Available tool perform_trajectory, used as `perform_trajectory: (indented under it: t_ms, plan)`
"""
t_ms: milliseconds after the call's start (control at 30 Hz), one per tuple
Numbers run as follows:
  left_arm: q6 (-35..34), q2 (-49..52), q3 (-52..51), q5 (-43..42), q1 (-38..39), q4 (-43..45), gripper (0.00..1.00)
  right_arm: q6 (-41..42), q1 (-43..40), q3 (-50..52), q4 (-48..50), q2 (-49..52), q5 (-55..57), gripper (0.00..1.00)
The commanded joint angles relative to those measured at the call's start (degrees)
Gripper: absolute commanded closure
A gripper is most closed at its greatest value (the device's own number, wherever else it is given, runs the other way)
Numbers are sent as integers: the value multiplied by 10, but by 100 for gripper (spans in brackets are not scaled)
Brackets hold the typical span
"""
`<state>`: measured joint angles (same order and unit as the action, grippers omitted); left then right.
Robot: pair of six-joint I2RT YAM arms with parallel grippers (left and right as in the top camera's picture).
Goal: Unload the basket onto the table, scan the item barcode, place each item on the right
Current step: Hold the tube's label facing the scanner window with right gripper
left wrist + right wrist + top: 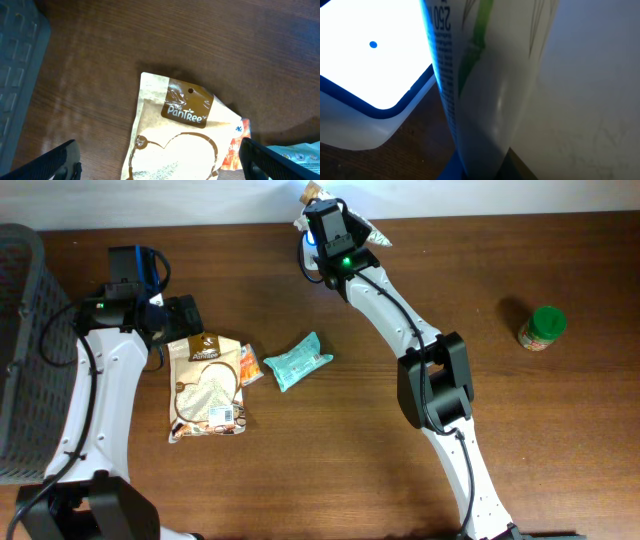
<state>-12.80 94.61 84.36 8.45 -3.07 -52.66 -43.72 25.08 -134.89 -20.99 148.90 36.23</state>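
My right gripper [332, 232] is at the table's far edge, shut on a white pack [490, 75] with green marks and small print. The pack stands right beside the scanner [365, 65], a white glowing face with a blue rim and a blue dot; from overhead the scanner [311, 252] shows just left of the gripper. No barcode can be made out on the pack. My left gripper [170, 162] hangs open over a tan PanTree pouch [175, 130] lying flat, with one finger on each side of it and nothing held.
A dark mesh basket [25, 330] fills the left edge. A teal packet [300, 360] and a small orange packet [250, 366] lie beside the pouch. A green-lidded jar [543, 328] stands at the right. A white wall runs behind the table.
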Motion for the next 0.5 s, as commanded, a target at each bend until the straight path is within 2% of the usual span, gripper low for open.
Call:
perform_trajectory:
  t_ms: [0, 167, 367, 467]
  plan:
    - [11, -2, 8, 4, -1, 1, 1, 4, 9, -14, 8, -11, 47, 96]
    - [11, -2, 8, 4, -1, 1, 1, 28, 22, -14, -25, -51, 19, 96]
    - [11, -2, 8, 4, -1, 1, 1, 222, 23, -14, -149, -189, -35, 96]
    - [11, -2, 8, 4, -1, 1, 1, 336, 22, -14, -260, -268, -38, 96]
